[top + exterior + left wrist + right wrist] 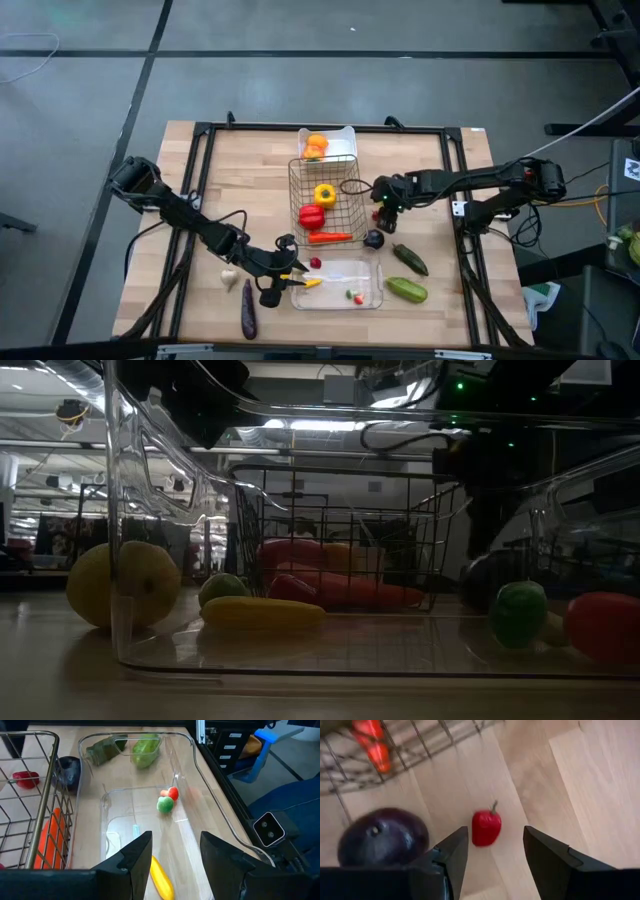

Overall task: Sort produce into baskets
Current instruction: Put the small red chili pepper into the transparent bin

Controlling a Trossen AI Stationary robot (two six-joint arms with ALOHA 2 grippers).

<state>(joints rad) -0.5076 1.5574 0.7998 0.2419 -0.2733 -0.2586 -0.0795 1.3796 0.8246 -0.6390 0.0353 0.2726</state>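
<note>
Right end effector hovering low over a small red pepper, fingers partly open with nothing between them. Pepper lying loose on the desk, just beside a round purple eggplant and near the side of the wire basket.

Looks like hollow toy plastic, so probably very light, hard and glossy. Likely to skate or squirt out sideways if pinched off-centre. Best bet: close across the fat middle of the body. Skip the thin green stem, too skinny and probably bendy. Also worth watching the eggplant, close enough to get bumped, and round, so liable to roll.

Left end effector parked over the end of the clear tray, also partly open and empty. Directly below it, a slim yellow piece resting on the tray floor. Smooth and tapered, so a grab across the thickest part would be safest there.
</note>
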